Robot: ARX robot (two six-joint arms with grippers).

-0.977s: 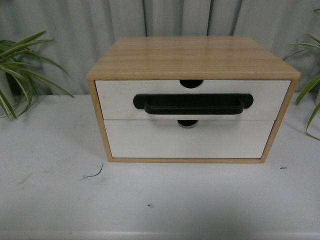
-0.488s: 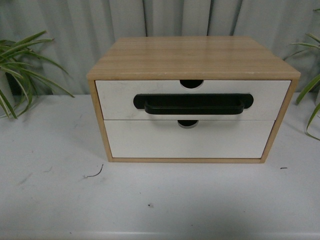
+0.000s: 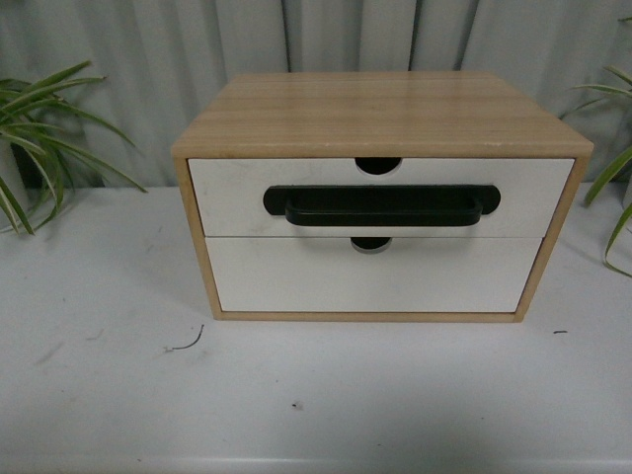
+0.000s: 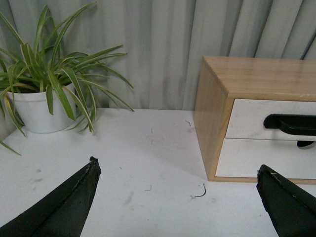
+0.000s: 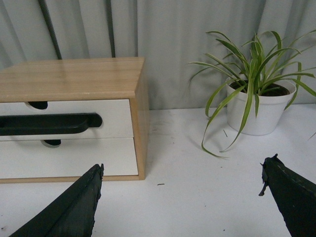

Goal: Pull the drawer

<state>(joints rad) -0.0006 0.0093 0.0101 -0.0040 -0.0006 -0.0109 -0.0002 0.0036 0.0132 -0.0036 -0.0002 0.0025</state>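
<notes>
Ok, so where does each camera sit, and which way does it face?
Front view: on the robot's body, facing the drawer head-on; no arm shows.
Left wrist view: on that wrist, past open left fingers toward a plant and the cabinet.
Right wrist view: on that wrist, past open right fingers toward another plant.
All three share the drawer's black handle.

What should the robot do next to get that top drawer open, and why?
Probably reach the right gripper toward the black bar handle: the drawer looks fully shut, and that gripper hangs open, empty, well short of the cabinet.
</notes>
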